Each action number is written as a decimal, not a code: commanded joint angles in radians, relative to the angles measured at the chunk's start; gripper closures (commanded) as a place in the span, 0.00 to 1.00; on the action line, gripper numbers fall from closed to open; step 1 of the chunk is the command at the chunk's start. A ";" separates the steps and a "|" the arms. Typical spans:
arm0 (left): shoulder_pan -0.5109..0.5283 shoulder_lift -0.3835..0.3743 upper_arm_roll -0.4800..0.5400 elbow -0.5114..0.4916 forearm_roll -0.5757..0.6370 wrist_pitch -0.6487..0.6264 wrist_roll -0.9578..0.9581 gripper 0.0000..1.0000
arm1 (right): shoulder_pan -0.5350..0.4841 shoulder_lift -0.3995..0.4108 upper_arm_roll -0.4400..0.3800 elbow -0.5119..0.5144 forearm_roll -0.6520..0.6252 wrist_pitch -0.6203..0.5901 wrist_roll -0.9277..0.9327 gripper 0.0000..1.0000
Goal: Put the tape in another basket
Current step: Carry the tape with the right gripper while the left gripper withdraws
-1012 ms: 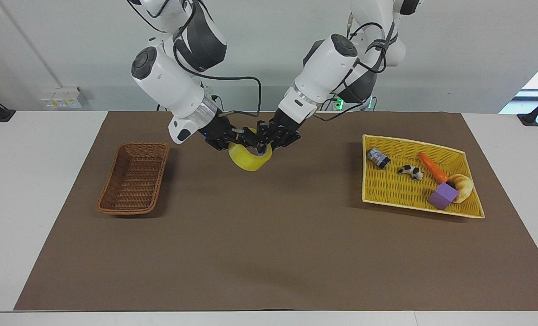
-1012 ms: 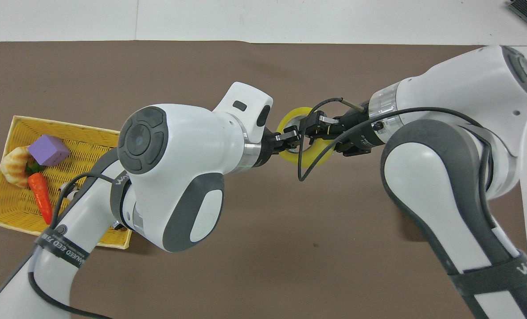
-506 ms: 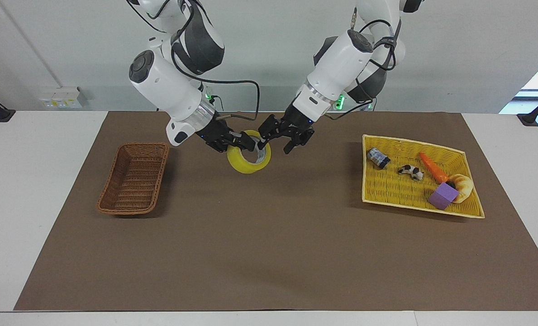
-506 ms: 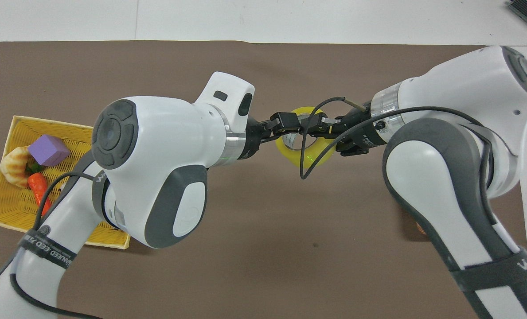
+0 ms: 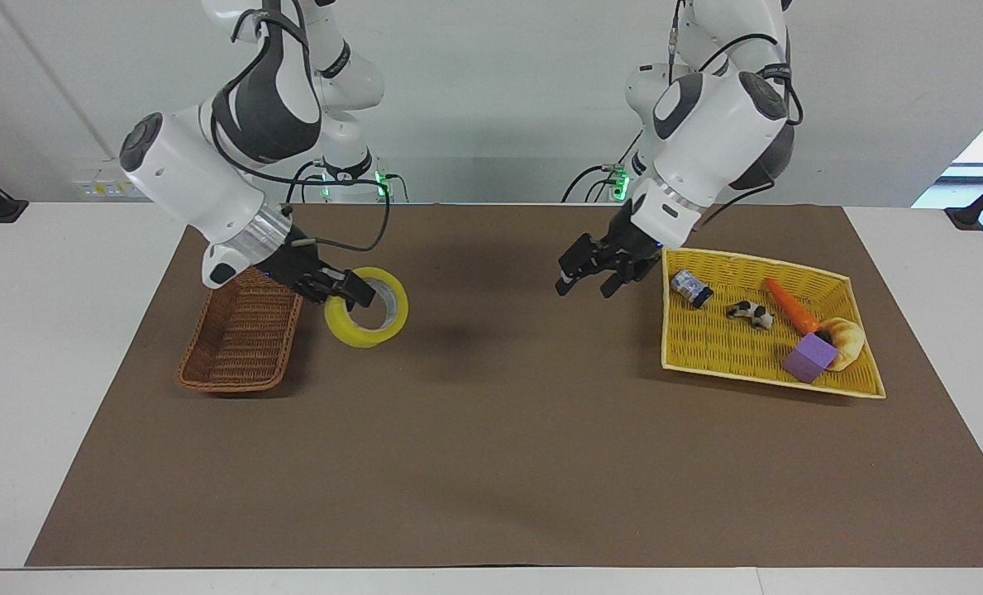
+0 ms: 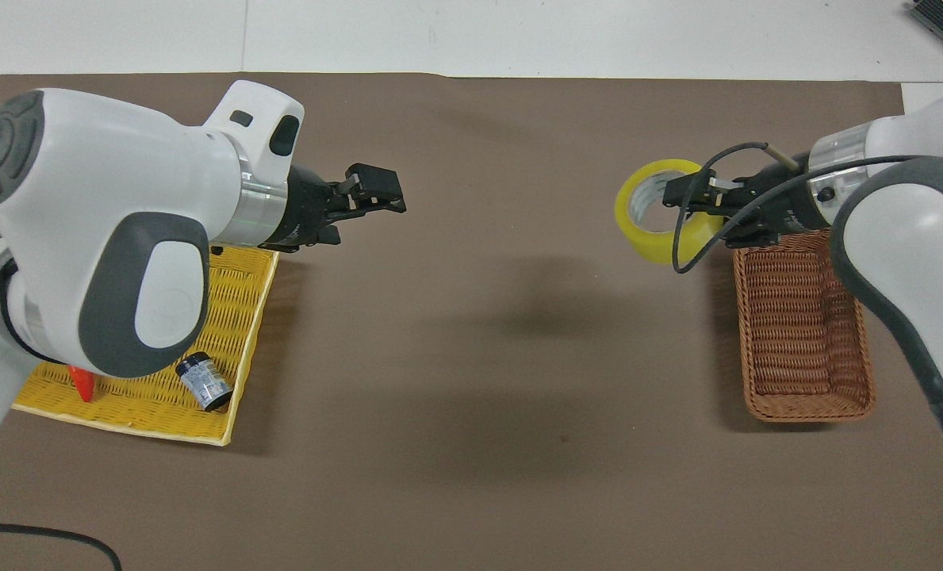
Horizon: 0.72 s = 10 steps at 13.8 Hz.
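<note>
Two hands are in the air, and only ours on the right carries anything: the right hand is clenched on the rim of the tape, one finger through the ring's white core, so the roll hangs off the surface just beside the brown basket, toward the middle of the surface and not yet over the basket's opening. In the overhead view the tape sits clear of the wicker rim, which agrees with that. We judge the step in hand to be the carry toward the basket, with the drop not yet done. Next we would need to bring the roll sideways over the basket's interior, lower it inside the sloping walls, and then let the fingers part; the roll is wide against the narrow basket, so it could catch on the rim. Our left hand is moving away with its fingers released and empty, now over the bare surface just beside the yellow tray, whose purple cube and carrot stay out of this.
</note>
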<state>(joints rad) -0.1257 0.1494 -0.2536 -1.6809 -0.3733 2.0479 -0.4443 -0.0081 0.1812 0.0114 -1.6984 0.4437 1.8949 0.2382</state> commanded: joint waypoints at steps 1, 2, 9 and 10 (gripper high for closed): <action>0.095 -0.021 -0.004 -0.006 0.066 -0.104 0.122 0.00 | -0.088 0.012 0.013 -0.041 -0.046 0.085 -0.089 1.00; 0.133 -0.021 -0.003 -0.006 0.094 -0.130 0.177 0.00 | -0.125 0.023 0.013 -0.041 -0.048 0.090 -0.132 1.00; 0.265 -0.057 -0.003 0.010 0.394 -0.264 0.434 0.00 | -0.260 -0.040 0.008 -0.262 -0.104 0.089 -0.411 1.00; 0.265 -0.068 -0.004 0.018 0.440 -0.297 0.435 0.00 | -0.265 -0.060 0.007 -0.294 -0.131 0.090 -0.415 1.00</action>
<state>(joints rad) 0.1460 0.1091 -0.2505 -1.6763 -0.0213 1.8158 -0.0177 -0.2610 0.2105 0.0060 -1.8879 0.3539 1.9674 -0.1497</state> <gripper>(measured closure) 0.000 1.000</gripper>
